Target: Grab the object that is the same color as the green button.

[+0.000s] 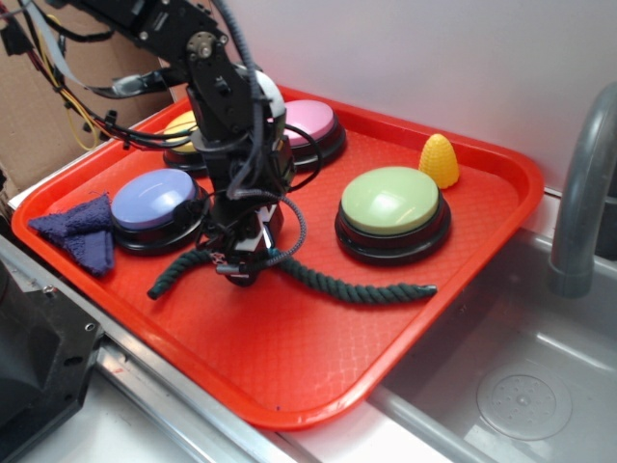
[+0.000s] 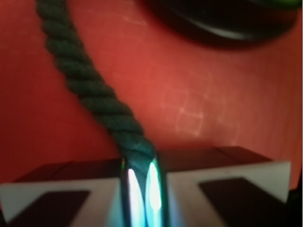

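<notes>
The claw is pinched nearly closed on the middle of the rope, which lies on the red tray just in front of the green button, so the grab looks made, with lifting left.

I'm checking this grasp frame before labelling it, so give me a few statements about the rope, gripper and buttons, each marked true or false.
1. The gripper is shut on the dark green rope. True.
2. The rope lies outside the red tray. False: it lies on the tray, in front of the buttons.
3. The green button stands to the right of the arm in the exterior view. True.
4. The yellow cone sits on top of the green button. False: it stands on the tray behind the button.
5. The blue cloth covers the lavender button. False: it lies beside that button, near the tray's left edge.
</notes>
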{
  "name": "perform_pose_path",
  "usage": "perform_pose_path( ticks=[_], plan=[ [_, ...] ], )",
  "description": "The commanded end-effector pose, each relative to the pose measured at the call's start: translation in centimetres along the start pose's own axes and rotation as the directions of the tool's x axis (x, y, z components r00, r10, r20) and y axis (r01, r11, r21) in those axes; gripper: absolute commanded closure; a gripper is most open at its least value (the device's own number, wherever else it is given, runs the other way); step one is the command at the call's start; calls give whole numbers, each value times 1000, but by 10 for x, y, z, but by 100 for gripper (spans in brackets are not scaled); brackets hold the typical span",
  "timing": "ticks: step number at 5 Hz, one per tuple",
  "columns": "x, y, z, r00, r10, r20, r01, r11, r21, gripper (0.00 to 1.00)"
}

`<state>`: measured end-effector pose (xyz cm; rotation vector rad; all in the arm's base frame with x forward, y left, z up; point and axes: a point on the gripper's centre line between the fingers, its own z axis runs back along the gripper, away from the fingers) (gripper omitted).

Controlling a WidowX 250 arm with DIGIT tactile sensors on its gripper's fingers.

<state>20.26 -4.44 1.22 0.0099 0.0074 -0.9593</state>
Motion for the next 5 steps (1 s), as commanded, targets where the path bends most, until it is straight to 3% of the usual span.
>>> perform_pose_path(
  ticks=[1, 2, 3, 4, 5],
  plan=[
    [-9, -4, 75, 883, 467, -31, -468, 877, -105, 100],
    [-13, 5, 121, 774, 634, -17, -630, 766, -131, 100],
    [-18, 13, 161, 658, 753, 6, -750, 656, -86, 100],
    [-21, 18, 175, 576, 816, 46, -812, 578, -77, 100],
    [-21, 23, 170, 535, 845, 8, -842, 534, -77, 100]
  ],
)
